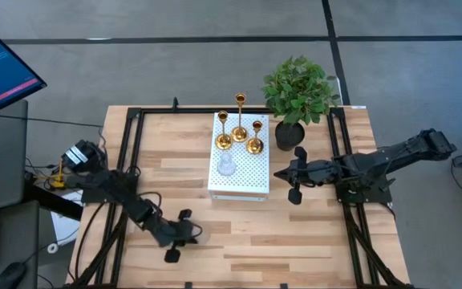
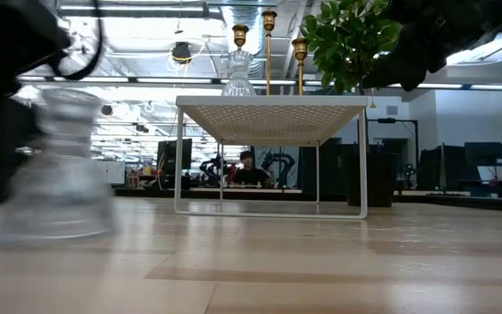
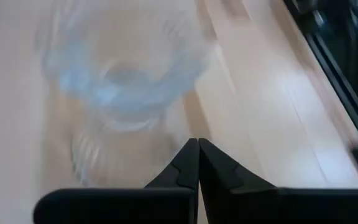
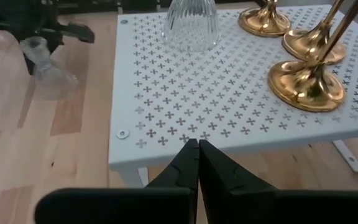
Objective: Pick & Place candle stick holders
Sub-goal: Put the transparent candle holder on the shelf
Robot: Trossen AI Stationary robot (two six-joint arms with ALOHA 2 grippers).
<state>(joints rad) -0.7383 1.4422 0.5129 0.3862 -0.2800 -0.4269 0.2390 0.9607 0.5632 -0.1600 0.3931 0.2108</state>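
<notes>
1. Standing on our white perforated box (image 1: 239, 164) are three gold candle stick holders (image 1: 240, 128) at its far end, with a clear glass holder (image 1: 226, 167) nearer us.
2. We see a second glass holder (image 2: 55, 170) on the wooden table (image 1: 311, 233) at near left, just beside our left gripper (image 1: 184, 234).
3. Our left gripper's fingers are pressed together and grip nothing.
4. Our right gripper (image 1: 293, 183) hangs just right of the box, fingers together, empty.
5. We note a potted green plant (image 1: 297, 92) at the far right of the box.
</notes>
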